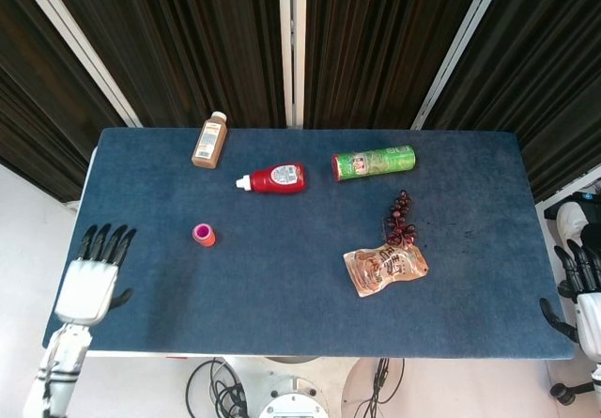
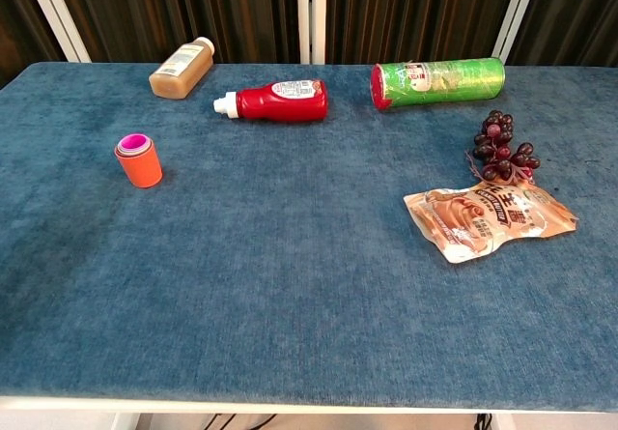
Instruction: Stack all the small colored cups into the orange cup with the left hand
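The orange cup [image 2: 140,162] stands upright on the left part of the blue table, with a pink cup [image 2: 133,144] nested inside it; in the head view the stack [image 1: 203,235] shows pink on top. My left hand [image 1: 91,277] hovers over the table's left front corner, well left of the cups, fingers spread and holding nothing. It is out of the chest view. My right hand [image 1: 580,291] hangs off the table's right edge, fingers apart and empty.
A brown bottle [image 1: 209,140], a red ketchup bottle [image 1: 273,178] and a green chip can [image 1: 373,162] lie along the far side. Dark grapes [image 1: 400,217] and a snack pouch [image 1: 385,268] lie right of centre on the blue table [image 1: 282,296].
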`<action>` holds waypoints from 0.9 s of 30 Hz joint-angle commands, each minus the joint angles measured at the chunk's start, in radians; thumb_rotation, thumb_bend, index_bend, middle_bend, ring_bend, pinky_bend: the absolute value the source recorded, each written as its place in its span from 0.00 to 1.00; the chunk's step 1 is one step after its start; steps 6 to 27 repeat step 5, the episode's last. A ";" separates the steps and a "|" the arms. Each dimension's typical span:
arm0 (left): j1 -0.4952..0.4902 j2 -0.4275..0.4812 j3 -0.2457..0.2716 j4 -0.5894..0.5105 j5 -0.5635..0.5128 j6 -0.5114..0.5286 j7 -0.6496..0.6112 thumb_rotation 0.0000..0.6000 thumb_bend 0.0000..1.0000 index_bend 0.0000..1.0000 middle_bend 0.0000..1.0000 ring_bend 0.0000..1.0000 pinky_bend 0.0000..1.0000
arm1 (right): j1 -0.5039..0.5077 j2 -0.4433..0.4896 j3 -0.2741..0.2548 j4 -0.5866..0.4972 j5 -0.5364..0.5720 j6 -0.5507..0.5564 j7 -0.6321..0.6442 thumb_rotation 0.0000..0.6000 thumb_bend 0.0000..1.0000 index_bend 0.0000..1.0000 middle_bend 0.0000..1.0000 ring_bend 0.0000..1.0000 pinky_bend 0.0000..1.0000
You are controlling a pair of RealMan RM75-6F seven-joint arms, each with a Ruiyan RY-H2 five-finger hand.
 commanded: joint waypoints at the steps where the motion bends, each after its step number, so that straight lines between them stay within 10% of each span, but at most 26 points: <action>1: 0.087 0.034 0.054 0.071 0.081 0.053 -0.127 1.00 0.08 0.05 0.03 0.00 0.05 | 0.003 -0.008 -0.005 0.001 -0.021 0.009 -0.024 1.00 0.23 0.00 0.00 0.00 0.00; 27: 0.099 0.053 0.037 0.066 0.096 0.031 -0.244 1.00 0.08 0.05 0.03 0.00 0.04 | 0.006 -0.010 -0.010 -0.023 -0.035 0.011 -0.061 1.00 0.23 0.00 0.00 0.00 0.00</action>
